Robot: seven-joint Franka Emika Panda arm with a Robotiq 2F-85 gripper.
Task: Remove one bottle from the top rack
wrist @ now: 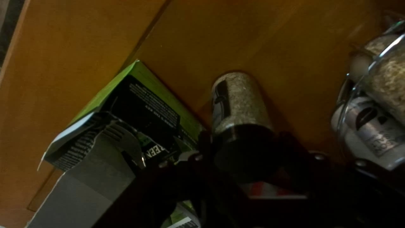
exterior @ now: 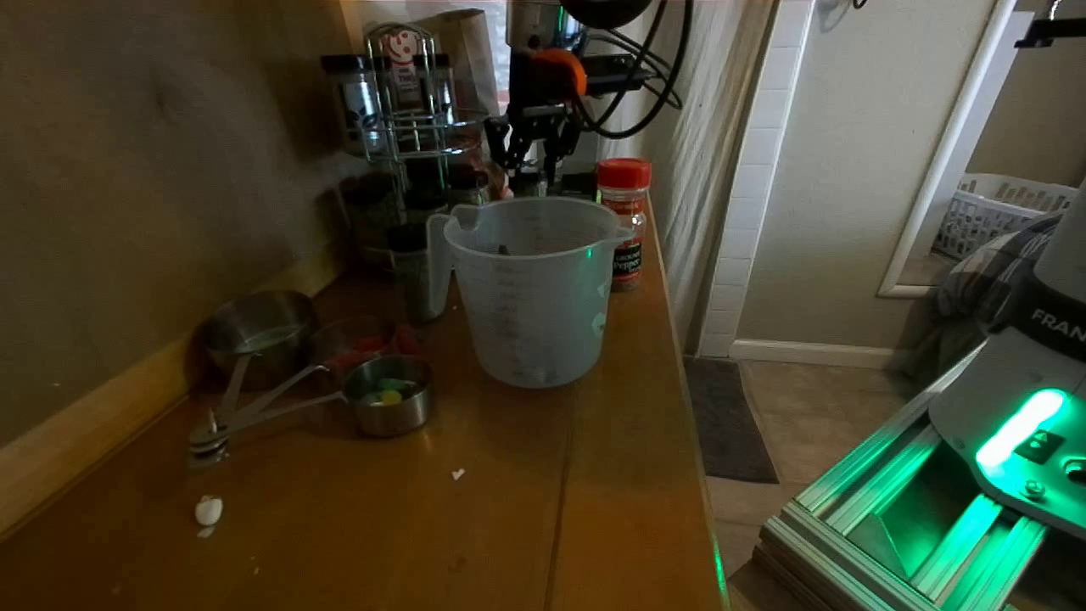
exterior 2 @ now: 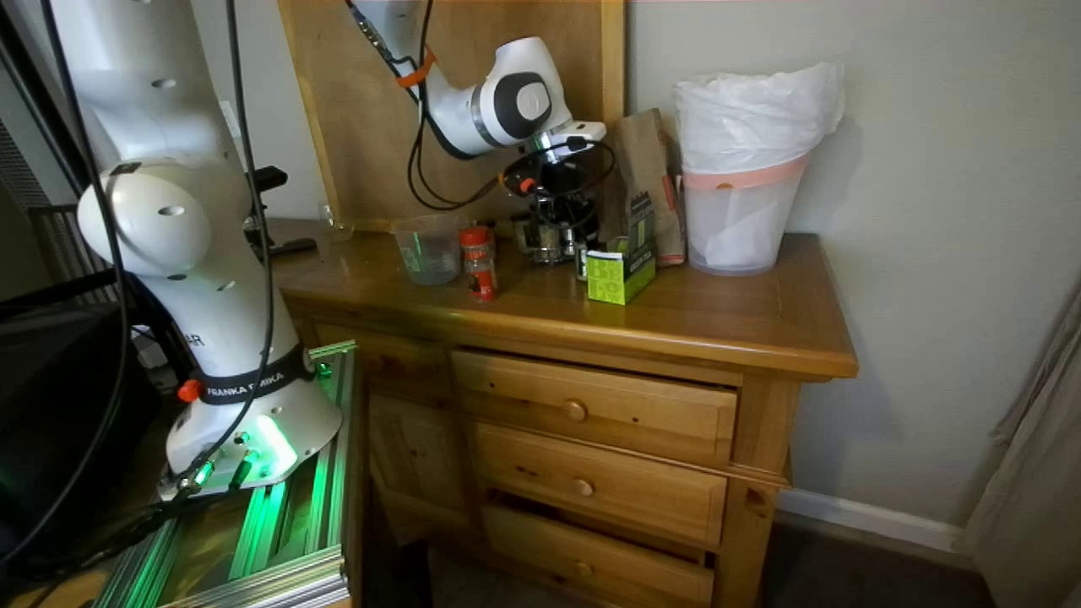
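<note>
Straddling the dark lid of the bottle (wrist: 242, 109), your gripper (exterior: 529, 174) has its fingers (exterior: 556, 155) apart, one on either side; whether they pinch it or stand just clear, I cannot tell. The bottle is upright and out of the top rack (exterior: 424, 154), its base seemingly on the worktop (exterior 2: 726, 308). It stands between the rack, over by the wall edge, and the green box (exterior 2: 615, 274), just beside it toward the drawer-side edge. That spot likely suits you because the base gets flat wood, and fingers at the lid leave the glass free to settle. Removal looks done; backing off calls for spread fingers and a straight rise, since the box's open flap could snag.
</note>
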